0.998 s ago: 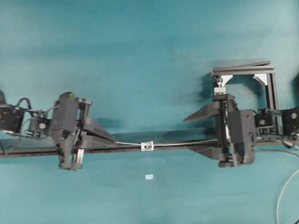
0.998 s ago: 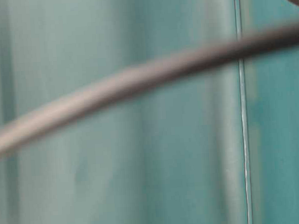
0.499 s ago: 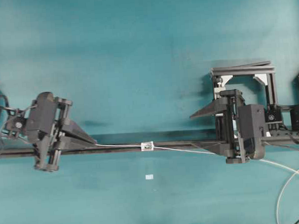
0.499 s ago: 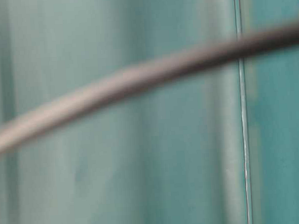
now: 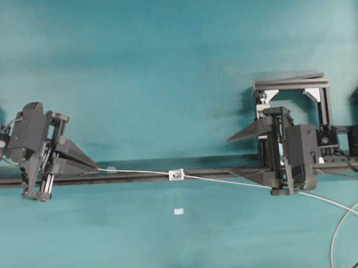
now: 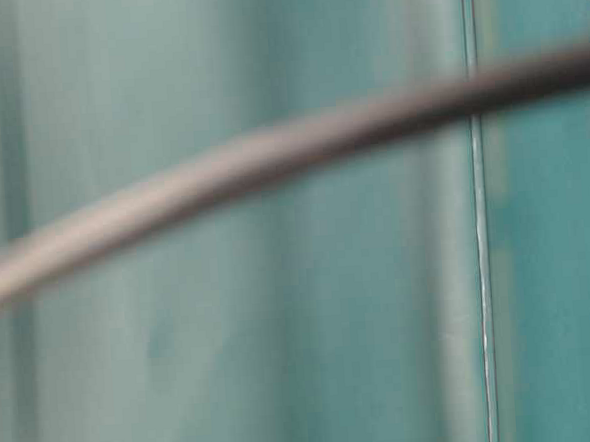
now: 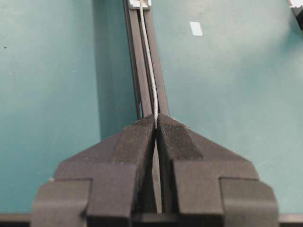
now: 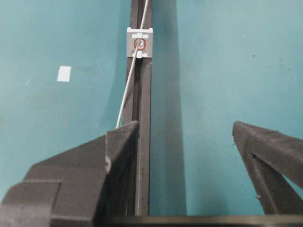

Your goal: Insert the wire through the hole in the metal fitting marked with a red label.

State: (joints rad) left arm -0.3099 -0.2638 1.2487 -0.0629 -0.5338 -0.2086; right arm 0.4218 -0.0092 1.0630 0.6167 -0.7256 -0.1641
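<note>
The left gripper [image 7: 155, 124] pinches the wire [image 5: 230, 181], already threaded through the metal fitting [image 5: 176, 175] ahead. The right gripper [image 8: 184, 135] gapes empty. Draw straight along the rail [image 5: 230, 171].

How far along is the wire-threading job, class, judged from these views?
Done: the wire already runs through the hole of the metal fitting. In hand: the left gripper is shut on the wire's end, left of the fitting. The right gripper is open, holding nothing. Left: perhaps only release.
</note>
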